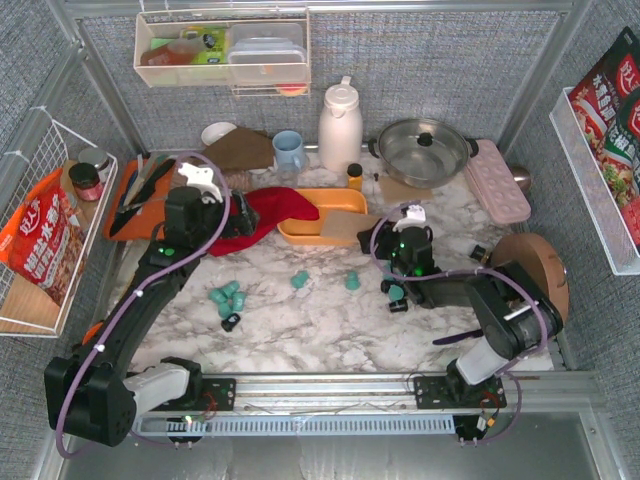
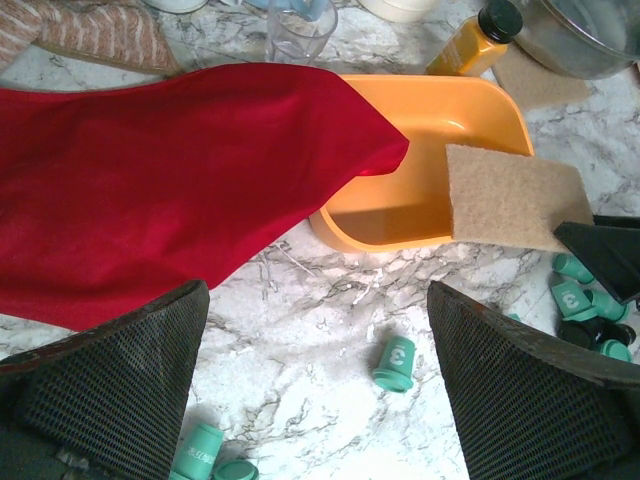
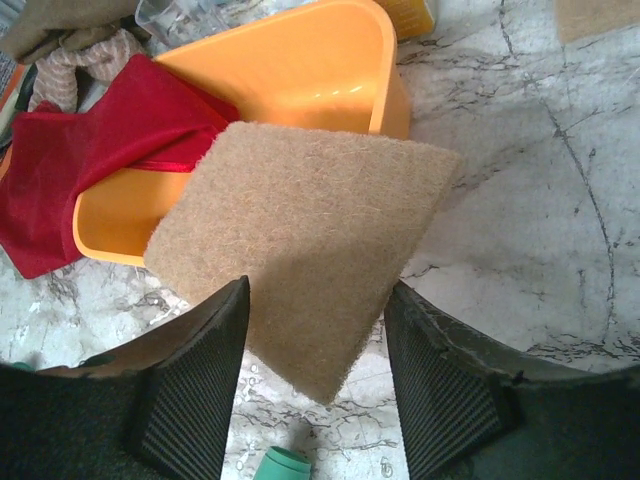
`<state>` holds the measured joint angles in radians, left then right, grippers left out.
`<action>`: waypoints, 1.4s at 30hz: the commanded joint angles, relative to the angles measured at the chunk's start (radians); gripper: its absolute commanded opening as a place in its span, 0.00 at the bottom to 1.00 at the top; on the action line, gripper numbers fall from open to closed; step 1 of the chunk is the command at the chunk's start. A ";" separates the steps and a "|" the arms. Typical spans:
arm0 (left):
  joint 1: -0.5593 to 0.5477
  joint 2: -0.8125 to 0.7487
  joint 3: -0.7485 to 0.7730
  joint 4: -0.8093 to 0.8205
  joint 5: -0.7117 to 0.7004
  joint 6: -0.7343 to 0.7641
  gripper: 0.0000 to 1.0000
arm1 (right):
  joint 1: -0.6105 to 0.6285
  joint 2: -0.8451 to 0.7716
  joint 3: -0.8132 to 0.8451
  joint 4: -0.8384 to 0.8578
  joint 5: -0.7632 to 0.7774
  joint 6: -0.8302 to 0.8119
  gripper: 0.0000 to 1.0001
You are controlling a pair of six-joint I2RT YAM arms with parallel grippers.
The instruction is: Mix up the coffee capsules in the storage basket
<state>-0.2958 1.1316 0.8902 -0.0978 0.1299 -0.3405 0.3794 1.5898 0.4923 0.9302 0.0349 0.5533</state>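
Note:
The orange storage basket (image 1: 312,236) (image 2: 430,150) (image 3: 290,70) lies mid-table; its visible floor is bare. A red cloth (image 1: 272,208) (image 2: 160,190) drapes its left end and a brown scouring pad (image 1: 350,226) (image 3: 300,250) leans on its right end. Teal coffee capsules lie on the marble: a cluster (image 1: 228,297), two singles (image 1: 300,280) (image 1: 352,282), and some near the right arm (image 1: 397,292) (image 2: 580,300). A black capsule (image 1: 231,322) lies beside the cluster. My left gripper (image 1: 240,212) (image 2: 318,300) hangs wide open above the red cloth. My right gripper (image 1: 373,240) (image 3: 318,300) is open, its fingers either side of the pad's near corner.
Behind the basket stand a blue cup (image 1: 288,150), a white thermos (image 1: 340,125), a small yellow bottle (image 1: 354,176) and a steel pot (image 1: 425,150). A pink egg tray (image 1: 497,180) and a round wooden board (image 1: 540,270) sit right, an orange cutting board (image 1: 125,205) left.

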 commanded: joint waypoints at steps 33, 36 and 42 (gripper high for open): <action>-0.019 -0.027 0.024 -0.038 -0.044 0.018 0.99 | 0.021 -0.263 0.050 -0.220 0.014 -0.023 0.00; -0.021 -0.031 0.029 -0.050 -0.048 0.023 0.99 | 0.022 -0.318 0.084 -0.299 0.028 -0.034 0.00; -0.023 -0.038 0.033 -0.071 -0.059 0.029 0.99 | 0.019 -0.450 0.182 -0.564 0.175 -0.136 0.00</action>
<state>-0.3183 1.1015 0.9154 -0.1516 0.0826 -0.3218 0.3992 1.1938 0.6174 0.5564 0.0856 0.4950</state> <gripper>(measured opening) 0.994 0.011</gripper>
